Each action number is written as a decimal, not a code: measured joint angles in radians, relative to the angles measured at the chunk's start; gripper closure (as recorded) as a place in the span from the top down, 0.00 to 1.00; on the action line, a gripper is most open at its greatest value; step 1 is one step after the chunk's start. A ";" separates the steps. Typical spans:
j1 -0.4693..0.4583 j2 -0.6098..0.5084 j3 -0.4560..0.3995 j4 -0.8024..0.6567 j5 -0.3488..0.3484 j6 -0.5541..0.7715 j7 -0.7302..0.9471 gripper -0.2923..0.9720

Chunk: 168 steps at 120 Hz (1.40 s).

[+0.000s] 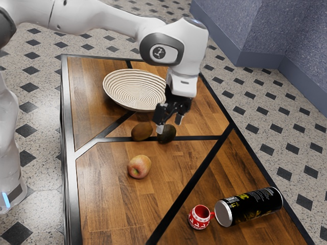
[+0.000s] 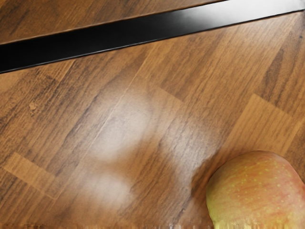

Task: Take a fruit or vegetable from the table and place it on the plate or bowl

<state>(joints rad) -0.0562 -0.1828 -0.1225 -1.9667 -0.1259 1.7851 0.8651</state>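
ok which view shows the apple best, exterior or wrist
The exterior view: the apple sits whole on the table, reddish and yellow-green, apart from everything else. The wrist view catches part of the apple close up, cut off by the picture's edge.

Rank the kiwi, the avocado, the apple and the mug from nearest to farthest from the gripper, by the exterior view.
1. The avocado at the exterior view's right, just under the gripper.
2. The kiwi, beside the first, toward the exterior view's left.
3. The apple, farther toward the table's near edge.
4. The mug, near that edge, beside the lying can.
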 joint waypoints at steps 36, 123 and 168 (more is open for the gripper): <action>0.001 -0.100 -0.024 -0.159 -0.030 -0.014 0.089 0.77; 0.000 -0.184 -0.059 -0.273 -0.163 -0.049 0.080 0.77; 0.000 -0.162 -0.078 -0.323 -0.062 0.064 -0.043 0.77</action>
<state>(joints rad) -0.0564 -0.3446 -0.2001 -2.2902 -0.1878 1.8493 0.8221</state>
